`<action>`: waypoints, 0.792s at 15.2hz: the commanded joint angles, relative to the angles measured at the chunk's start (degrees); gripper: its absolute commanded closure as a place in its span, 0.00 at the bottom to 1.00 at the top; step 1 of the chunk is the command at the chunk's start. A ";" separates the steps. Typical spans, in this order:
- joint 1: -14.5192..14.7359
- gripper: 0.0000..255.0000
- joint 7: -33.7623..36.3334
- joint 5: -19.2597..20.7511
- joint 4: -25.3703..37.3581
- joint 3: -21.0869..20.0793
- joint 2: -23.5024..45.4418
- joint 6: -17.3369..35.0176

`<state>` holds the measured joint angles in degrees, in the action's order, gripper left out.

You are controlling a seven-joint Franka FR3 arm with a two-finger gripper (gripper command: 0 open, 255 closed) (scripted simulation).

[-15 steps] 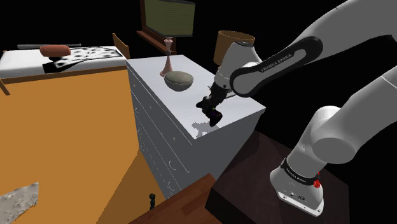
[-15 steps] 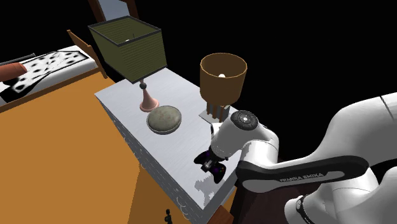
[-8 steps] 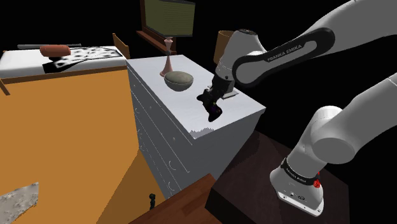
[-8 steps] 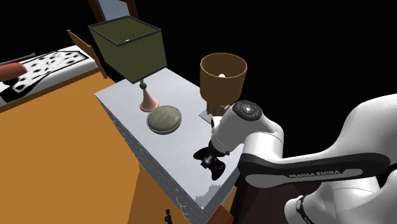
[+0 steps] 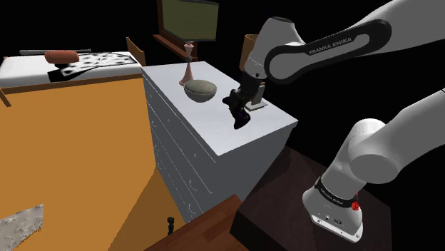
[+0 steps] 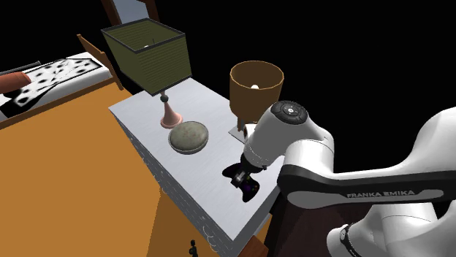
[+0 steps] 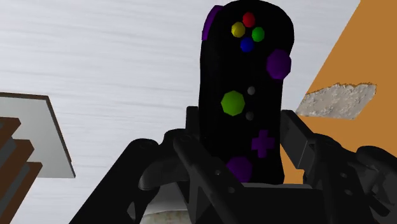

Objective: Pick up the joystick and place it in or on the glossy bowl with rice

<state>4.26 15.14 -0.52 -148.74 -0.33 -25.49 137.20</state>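
My gripper is clamped on the one black joystick, holding it clear above the white dresser; I judge this the carry step; next I must swing toward the single grey bowl, avoiding two lamps, olive-shaded lamp and brown-shaded lamp, then release.

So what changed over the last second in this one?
The black gripper, shut on the black joystick with coloured buttons, raised it higher above the white dresser top. Bowl and the brown-shaded lamp stayed put.
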 commanded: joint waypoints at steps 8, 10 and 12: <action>-0.01 1.00 0.10 0.04 5.07 -0.02 -2.80 -7.89; -0.01 1.00 0.10 0.05 5.79 -0.02 -3.08 -8.89; -0.40 1.00 -1.12 0.16 9.50 0.91 1.53 -7.99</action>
<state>4.05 14.61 -0.40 -141.07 0.13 -25.66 129.37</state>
